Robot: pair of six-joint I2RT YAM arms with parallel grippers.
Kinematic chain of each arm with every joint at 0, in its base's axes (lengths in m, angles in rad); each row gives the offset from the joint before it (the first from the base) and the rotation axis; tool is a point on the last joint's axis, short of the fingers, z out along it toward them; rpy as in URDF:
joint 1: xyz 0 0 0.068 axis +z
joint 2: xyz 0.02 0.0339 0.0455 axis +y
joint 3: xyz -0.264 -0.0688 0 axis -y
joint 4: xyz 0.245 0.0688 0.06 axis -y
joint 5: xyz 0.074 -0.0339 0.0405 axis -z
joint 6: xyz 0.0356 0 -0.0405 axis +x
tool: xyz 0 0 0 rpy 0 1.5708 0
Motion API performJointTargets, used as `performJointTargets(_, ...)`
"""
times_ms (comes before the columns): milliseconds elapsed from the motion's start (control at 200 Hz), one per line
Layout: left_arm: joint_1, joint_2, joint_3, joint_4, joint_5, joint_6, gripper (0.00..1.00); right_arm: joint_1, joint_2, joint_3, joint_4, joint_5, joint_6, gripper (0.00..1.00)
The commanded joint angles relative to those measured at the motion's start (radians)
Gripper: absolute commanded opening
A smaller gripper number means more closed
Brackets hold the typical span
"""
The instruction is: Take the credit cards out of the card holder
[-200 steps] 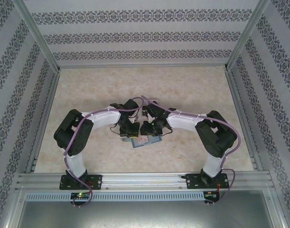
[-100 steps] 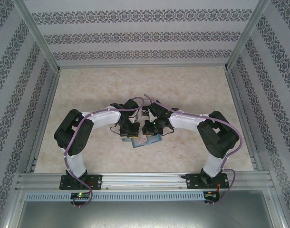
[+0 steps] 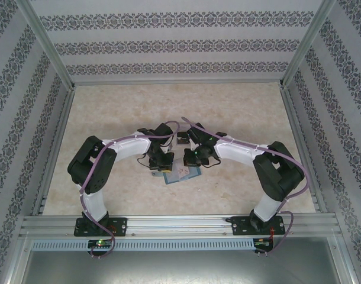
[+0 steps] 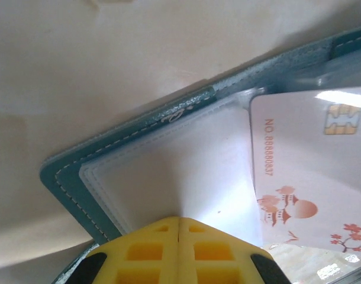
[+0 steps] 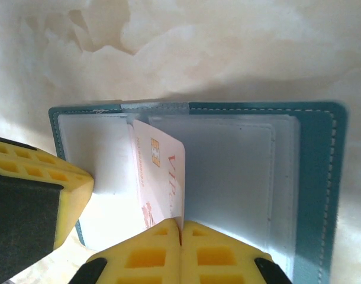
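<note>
The teal card holder (image 3: 183,176) lies open on the table between both arms. In the right wrist view its teal border (image 5: 313,177) frames pale clear pockets. A pale credit card (image 5: 160,171) with a gold chip and red lettering stands on edge over the middle fold, and my right gripper (image 5: 180,228) is shut on its near edge. The left gripper (image 4: 179,220) is shut on the left clear pocket leaf of the card holder (image 4: 139,127), with the same card (image 4: 310,165) to its right. One left finger (image 5: 38,183) shows over the holder's left side. From above, the left gripper (image 3: 161,167) and right gripper (image 3: 191,161) nearly touch.
Marbled beige tabletop (image 3: 239,112) stretches behind and to both sides of the holder. Patterned walls (image 3: 180,44) and metal rails (image 3: 180,222) box the table in. A small dark squarish thing (image 3: 182,138) sits just behind the grippers.
The right gripper has closed onto the card. The right arm's elbow has swung a little outward to the right. The left arm and the holder have stayed put.
</note>
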Motion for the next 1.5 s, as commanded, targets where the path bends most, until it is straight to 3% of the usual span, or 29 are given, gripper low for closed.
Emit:
performJointTargets(0,-0.005,0.04,0.01,-0.078,-0.097,0.026,0.0,-0.009,-0.016,0.007,-0.099,0.092,-0.036,0.04)
performJointTargets(734,0.009,0.011,0.109,-0.14,-0.156,0.08,0.01,0.004,-0.1,0.031,-0.134,0.097,-0.066,0.0)
performJointTargets(1174,0.014,-0.057,0.042,-0.111,-0.147,0.054,0.01,0.001,-0.1,0.176,-0.286,0.17,-0.353,0.0)
performJointTargets(1494,0.025,-0.087,-0.019,-0.064,-0.107,0.03,0.01,-0.01,-0.051,0.245,-0.354,0.171,-0.799,0.0)
